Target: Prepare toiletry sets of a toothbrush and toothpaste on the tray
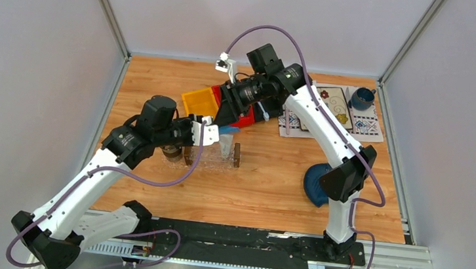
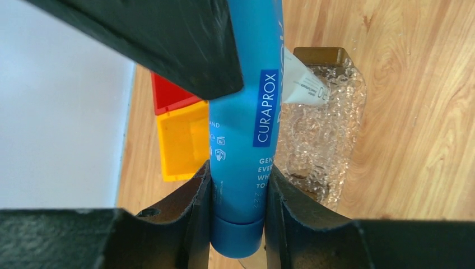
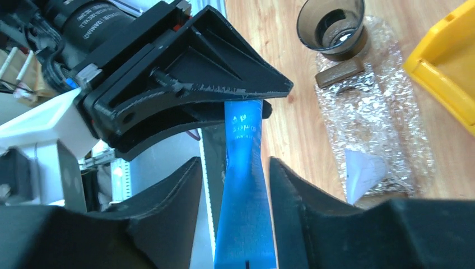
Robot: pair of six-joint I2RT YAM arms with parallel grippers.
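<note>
Left jaws are mine to vouch for first: my left gripper (image 2: 238, 185) is clenched on the blue tube (image 2: 241, 112), fingers pressed to both sides just above its cap. The tube hangs in the air by the far edge of the tray, not in it, stretched between my two grippers. My right gripper (image 3: 235, 168) straddles the tube's flat crimped end with its fingers parted, and my right wrist camera shows a sliver of gap on each side at the tips, so it is not gripping. Under it all is the wooden table (image 1: 269, 190). The tray (image 2: 322, 140), clear and bubbly, lies near the middle of the table with a brown block (image 2: 319, 55) at each short end. Behind it sit a yellow bin (image 1: 200, 102) and a red bin (image 2: 171, 92), touching side by side. A dark blue dish (image 1: 313, 184) lies well off to the right, partly hidden by my right arm. A smoky cup (image 3: 330, 25) stands upright just beyond the tray's left block. The white tube (image 2: 302, 87) stands inside the tray, towards the right block.
</note>
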